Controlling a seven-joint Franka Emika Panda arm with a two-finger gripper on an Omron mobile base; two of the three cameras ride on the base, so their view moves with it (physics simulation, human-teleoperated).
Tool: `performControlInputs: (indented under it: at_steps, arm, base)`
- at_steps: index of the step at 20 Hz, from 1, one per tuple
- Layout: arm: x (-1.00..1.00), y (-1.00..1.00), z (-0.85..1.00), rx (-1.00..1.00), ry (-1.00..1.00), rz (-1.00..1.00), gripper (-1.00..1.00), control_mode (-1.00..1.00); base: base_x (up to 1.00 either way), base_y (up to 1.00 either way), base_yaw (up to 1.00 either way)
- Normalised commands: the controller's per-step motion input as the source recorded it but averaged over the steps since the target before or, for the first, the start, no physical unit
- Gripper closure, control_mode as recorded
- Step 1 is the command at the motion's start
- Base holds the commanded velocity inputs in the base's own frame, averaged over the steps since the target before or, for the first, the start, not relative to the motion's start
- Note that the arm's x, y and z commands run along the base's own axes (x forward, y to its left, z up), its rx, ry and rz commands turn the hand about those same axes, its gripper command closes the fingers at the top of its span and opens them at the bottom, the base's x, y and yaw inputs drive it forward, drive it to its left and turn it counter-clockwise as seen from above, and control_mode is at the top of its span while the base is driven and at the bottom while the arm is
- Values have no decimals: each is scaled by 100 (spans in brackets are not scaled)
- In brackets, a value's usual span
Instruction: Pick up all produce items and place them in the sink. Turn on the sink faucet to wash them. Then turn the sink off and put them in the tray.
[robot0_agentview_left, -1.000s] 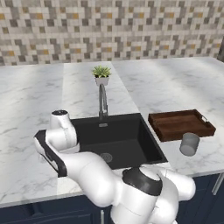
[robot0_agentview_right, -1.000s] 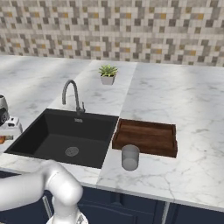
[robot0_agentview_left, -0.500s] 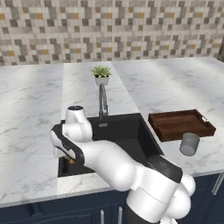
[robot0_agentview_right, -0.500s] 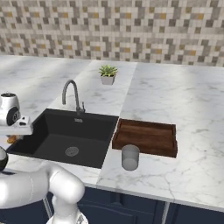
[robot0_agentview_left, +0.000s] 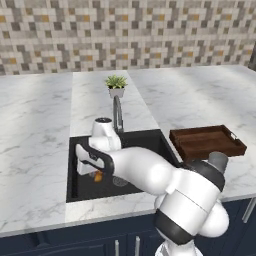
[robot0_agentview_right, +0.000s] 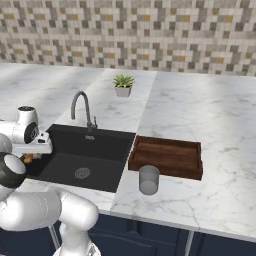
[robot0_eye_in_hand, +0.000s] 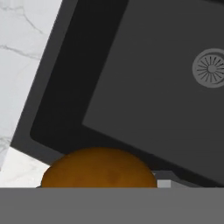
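Note:
My gripper (robot0_agentview_left: 98, 175) hangs over the left part of the black sink (robot0_agentview_left: 148, 144), shut on the small orange-brown mushroom (robot0_agentview_left: 99, 176). From the right base the mushroom (robot0_agentview_right: 28, 159) shows just under the hand, above the sink's (robot0_agentview_right: 95, 145) left rim. The hand view looks down past the mushroom's rounded cap (robot0_eye_in_hand: 98, 168) onto the sink floor (robot0_eye_in_hand: 144, 87) and its round drain (robot0_eye_in_hand: 211, 68); my grey gripper shows below the cap. The silver gooseneck faucet (robot0_agentview_left: 118, 112) (robot0_agentview_right: 82, 107) stands behind the basin. The brown wooden tray (robot0_agentview_left: 207, 141) (robot0_agentview_right: 167, 156) lies on the counter right of the sink.
A grey cup (robot0_agentview_left: 218, 160) (robot0_agentview_right: 149, 179) stands on the counter in front of the tray. A small potted plant (robot0_agentview_left: 116, 85) (robot0_agentview_right: 123, 84) sits behind the faucet. My white arm reaches across the sink's front edge. White marble counter surrounds the basin.
The arm has swung to the right, carrying the mushroom from above the counter left of the sink to over the basin's left part. The grip has stayed shut.

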Motion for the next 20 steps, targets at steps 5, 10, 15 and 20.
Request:
performControlInputs:
  at_steps: [5,10,15,20]
  arm:
    - [32,-43,0,0,0,-2,100,-100]
    - [37,-52,0,0,0,-5,100,-100]
    - [24,-63,0,0,0,-7,100,-100]
    - [4,-59,-2,0,0,-8,100,-100]
  base:
    - [0,0,0]
    - [0,0,0]
    - [0,0,0]
    - [0,0,0]
